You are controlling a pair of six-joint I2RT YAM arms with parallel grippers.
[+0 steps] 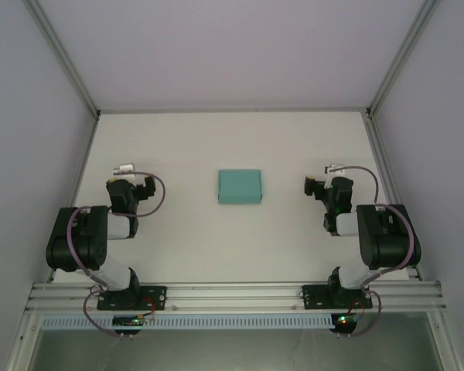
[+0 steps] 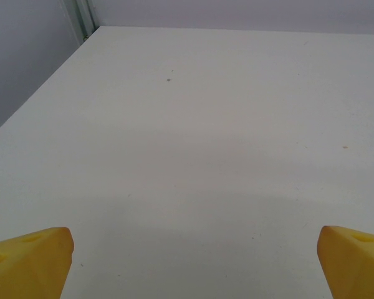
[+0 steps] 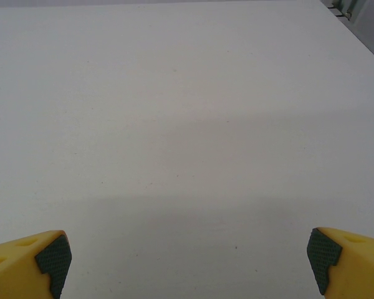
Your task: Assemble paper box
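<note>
From above I see the teal box (image 1: 239,187) lying flat at the middle of the white surface (image 1: 178,147), between the two arms and well apart from both. Each wrist camera gives me what the top view cannot: the left jaws and the right jaws both spread wide, holding nothing. The left wrist also catches the far left corner post (image 2: 84,18). There is free room around the box. Grey walls (image 1: 31,116) close the side and far edges.

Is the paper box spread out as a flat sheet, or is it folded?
Folded: the paper box is one compact teal rectangle with no flaps sticking out. Whether its lid is tucked shut, I cannot tell.
</note>
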